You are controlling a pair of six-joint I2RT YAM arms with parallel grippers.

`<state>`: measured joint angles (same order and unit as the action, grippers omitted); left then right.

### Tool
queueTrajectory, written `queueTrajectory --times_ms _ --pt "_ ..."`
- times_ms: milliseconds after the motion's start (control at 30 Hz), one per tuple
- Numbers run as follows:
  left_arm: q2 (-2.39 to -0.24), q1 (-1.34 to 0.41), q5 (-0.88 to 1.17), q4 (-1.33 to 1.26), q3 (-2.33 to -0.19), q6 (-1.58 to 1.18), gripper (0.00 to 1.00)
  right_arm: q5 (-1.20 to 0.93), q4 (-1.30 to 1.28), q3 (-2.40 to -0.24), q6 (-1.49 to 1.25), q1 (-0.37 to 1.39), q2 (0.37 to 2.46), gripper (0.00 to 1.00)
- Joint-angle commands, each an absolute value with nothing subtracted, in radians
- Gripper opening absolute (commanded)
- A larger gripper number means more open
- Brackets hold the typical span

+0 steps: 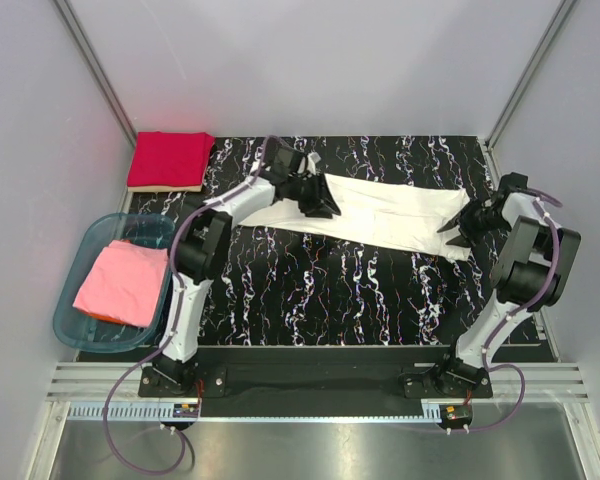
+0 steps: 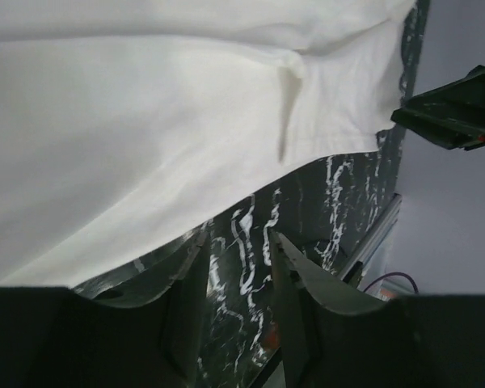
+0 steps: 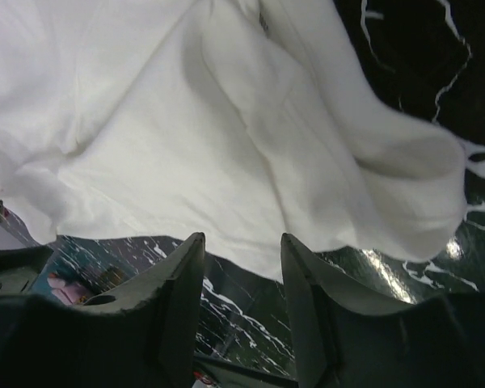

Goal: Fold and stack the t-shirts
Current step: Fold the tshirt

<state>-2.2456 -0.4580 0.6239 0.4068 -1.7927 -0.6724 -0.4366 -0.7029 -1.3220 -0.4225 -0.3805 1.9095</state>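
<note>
Fingers [image 2: 186,303] of the left gripper [image 2: 237,238]: parted to a middling gap, nothing between them. Only the black white-streaked mat [image 2: 339,194] shows through the gap. Tips sit just short of the white t-shirt [image 2: 145,121], whose edge crosses the left wrist view and whose cloth fills the upper part of it. No cloth pinched.

Top view, left to right:
- **Far left, beside the mat:** translucent teal tub [image 1: 70,300], with the pink t-shirt [image 1: 125,285] lying loosely folded inside.
- **Upper left, at the mat's far corner:** red t-shirt [image 1: 168,160], folded into a neat rectangle, lying flat, well apart from both grippers.
- **Centre:** left gripper [image 1: 315,195] reaches over the left end of the white t-shirt [image 1: 390,215]. The shirt lies as a long narrow band across the far half of the mat [image 1: 330,290], running from centre-left and sloping slightly nearer toward the right.
- **Right end of the band:** right gripper [image 1: 455,228], low at the cloth's edge.

Right wrist view: right gripper [image 3: 242,242], fingers [image 3: 178,307] likewise apart, a middling gap, empty. The white t-shirt [image 3: 226,137] lies rumpled in soft folds just beyond the tips, its edge over the mat. A rounded fold bulges toward the right of the frame. Cannot tell whether the tips touch the cloth.
</note>
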Motion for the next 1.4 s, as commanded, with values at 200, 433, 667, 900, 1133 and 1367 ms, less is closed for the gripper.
queueTrajectory --times_ms 200,433,667,900,1133,1367 --pt "-2.367 -0.597 0.600 0.005 -1.801 -0.986 0.44 -0.457 -0.709 -1.220 -0.457 -0.383 1.758 0.55" --pt "-2.407 -0.649 0.523 0.003 -1.793 -1.026 0.45 -0.460 -0.703 -1.194 -0.431 -0.384 1.721 0.58" --pt "-2.428 -0.676 0.505 -0.051 -1.781 -1.080 0.43 -0.466 -0.658 -1.138 -0.439 -0.383 1.736 0.58" --pt "-2.474 -0.680 0.488 -0.049 -1.825 -1.140 0.41 -0.466 -0.640 -1.129 -0.437 -0.385 1.761 0.58" --pt "-2.491 -0.687 0.492 -0.058 -1.847 -1.186 0.38 -0.482 -0.617 -1.135 -0.451 -0.385 1.784 0.58" --pt "-2.487 -0.690 0.497 -0.058 -1.844 -1.210 0.33 -0.482 -0.612 -1.141 -0.454 -0.383 1.799 0.56"
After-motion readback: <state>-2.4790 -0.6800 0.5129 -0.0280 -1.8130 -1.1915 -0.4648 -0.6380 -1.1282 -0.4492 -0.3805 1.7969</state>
